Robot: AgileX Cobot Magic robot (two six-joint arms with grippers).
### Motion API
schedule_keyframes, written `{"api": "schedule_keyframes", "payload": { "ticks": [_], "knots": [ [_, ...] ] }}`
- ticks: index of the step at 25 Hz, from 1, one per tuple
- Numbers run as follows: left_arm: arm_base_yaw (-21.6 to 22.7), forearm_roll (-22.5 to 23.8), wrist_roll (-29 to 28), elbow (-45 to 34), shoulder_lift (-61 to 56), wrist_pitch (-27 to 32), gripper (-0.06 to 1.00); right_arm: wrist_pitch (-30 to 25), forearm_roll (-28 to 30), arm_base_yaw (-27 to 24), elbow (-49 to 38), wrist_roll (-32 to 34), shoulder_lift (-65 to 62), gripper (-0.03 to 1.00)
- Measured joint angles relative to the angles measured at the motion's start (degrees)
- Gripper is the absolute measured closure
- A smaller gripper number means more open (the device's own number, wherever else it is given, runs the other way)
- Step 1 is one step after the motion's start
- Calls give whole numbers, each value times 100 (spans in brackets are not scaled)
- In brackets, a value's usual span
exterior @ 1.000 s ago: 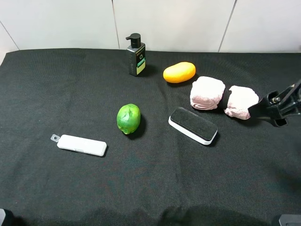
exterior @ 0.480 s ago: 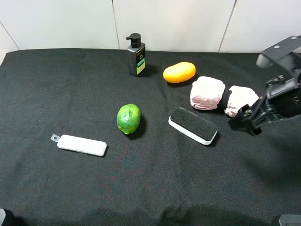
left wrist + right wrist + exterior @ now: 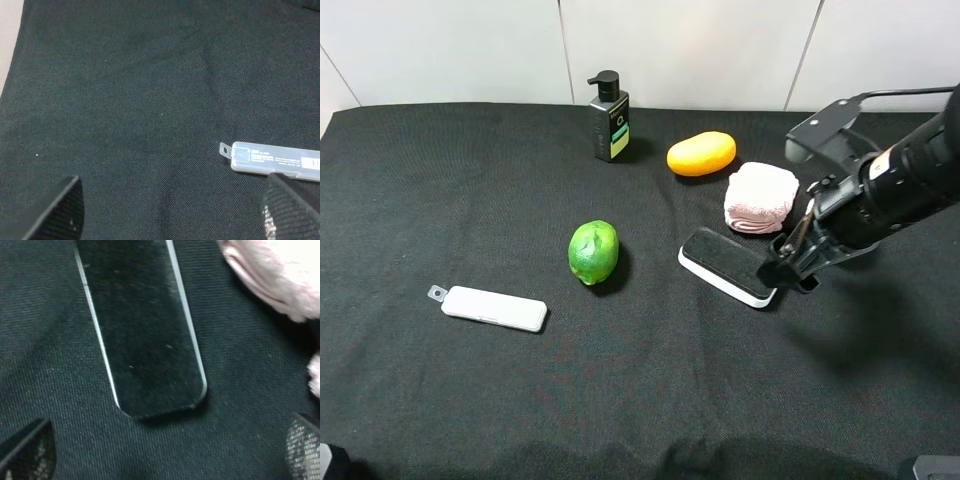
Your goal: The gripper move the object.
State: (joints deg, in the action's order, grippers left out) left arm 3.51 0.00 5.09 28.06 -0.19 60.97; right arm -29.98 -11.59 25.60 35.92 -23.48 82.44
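Observation:
The object, a flat eraser (image 3: 725, 262) with a black felt top and white base, lies on the black cloth right of centre. My right gripper (image 3: 790, 268) hangs at the eraser's right end, well above the cloth. In the right wrist view the eraser (image 3: 145, 335) lies ahead of the gripper (image 3: 165, 455), whose fingertips (image 3: 25, 452) stand wide apart and empty on either side of its near end. My left gripper (image 3: 170, 215) is open and empty over bare cloth, with its fingertips (image 3: 55, 210) low in its wrist view.
A green lime (image 3: 593, 252) lies left of the eraser. A slim white bar (image 3: 493, 308) (image 3: 275, 159) lies at the front left. An orange fruit (image 3: 701, 153) and a dark pump bottle (image 3: 609, 118) stand at the back. A pink rolled towel (image 3: 760, 197) (image 3: 280, 275) lies just behind the eraser.
My right arm has swung in from the right edge leftward to the eraser's right end. It now covers the second pink towel. Nothing else has moved.

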Motion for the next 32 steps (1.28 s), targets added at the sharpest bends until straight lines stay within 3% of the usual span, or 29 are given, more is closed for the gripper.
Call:
{"api": "schedule_keyframes", "payload": {
  "ticks": [12, 32],
  "knots": [
    [0, 0, 0, 0, 0, 0, 18, 493, 0, 402, 6, 62, 666, 27],
    [0, 0, 0, 0, 0, 0, 18, 210, -41, 402, 835, -169, 1648, 27]
  ]
}}
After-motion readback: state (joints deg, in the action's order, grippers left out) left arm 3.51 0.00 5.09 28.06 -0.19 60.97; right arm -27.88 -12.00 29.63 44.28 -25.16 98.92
